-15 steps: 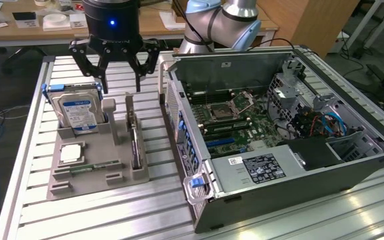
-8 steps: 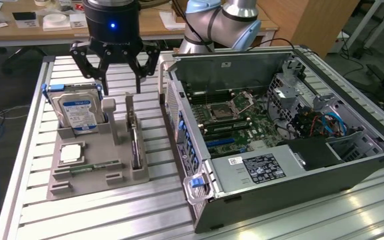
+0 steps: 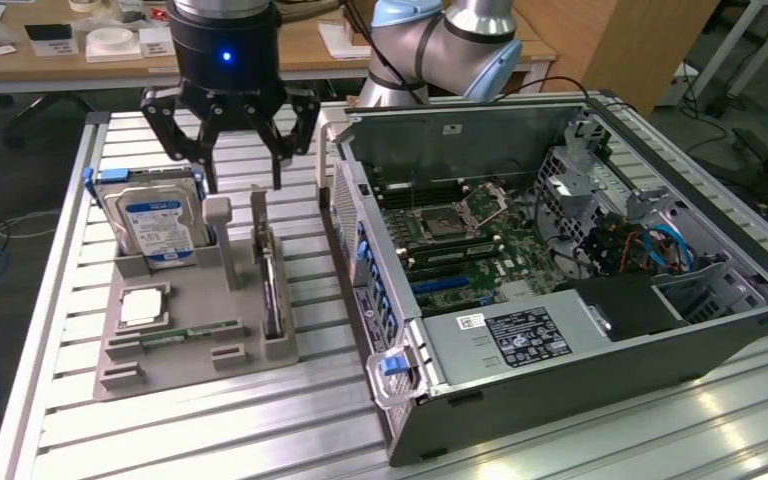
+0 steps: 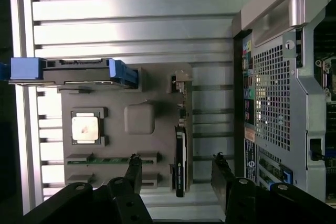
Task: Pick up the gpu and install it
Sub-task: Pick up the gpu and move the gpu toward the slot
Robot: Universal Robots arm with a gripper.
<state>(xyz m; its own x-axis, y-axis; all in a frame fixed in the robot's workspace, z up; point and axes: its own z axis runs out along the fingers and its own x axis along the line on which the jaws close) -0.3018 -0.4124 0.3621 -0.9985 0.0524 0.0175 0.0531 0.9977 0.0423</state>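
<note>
The gpu (image 3: 267, 268) is a thin dark card standing on edge in a slot of the grey holder tray (image 3: 177, 378), beside the open computer case (image 3: 558, 290). My gripper (image 3: 240, 182) hangs open above the tray's far end, over the gpu and clear of it. In the wrist view the gpu (image 4: 180, 153) appears edge-on, and my gripper (image 4: 176, 165) has one dark finger (image 4: 133, 170) on each side of the card's line, with nothing held between them.
The tray (image 4: 139, 119) also holds an upright hard drive (image 3: 157, 218) with blue clips, a silver processor (image 3: 141, 305) and a green memory stick (image 3: 177, 338). The case's perforated rear wall (image 4: 270, 98) stands close beside the tray. Everything rests on a slatted aluminium table (image 3: 224, 440).
</note>
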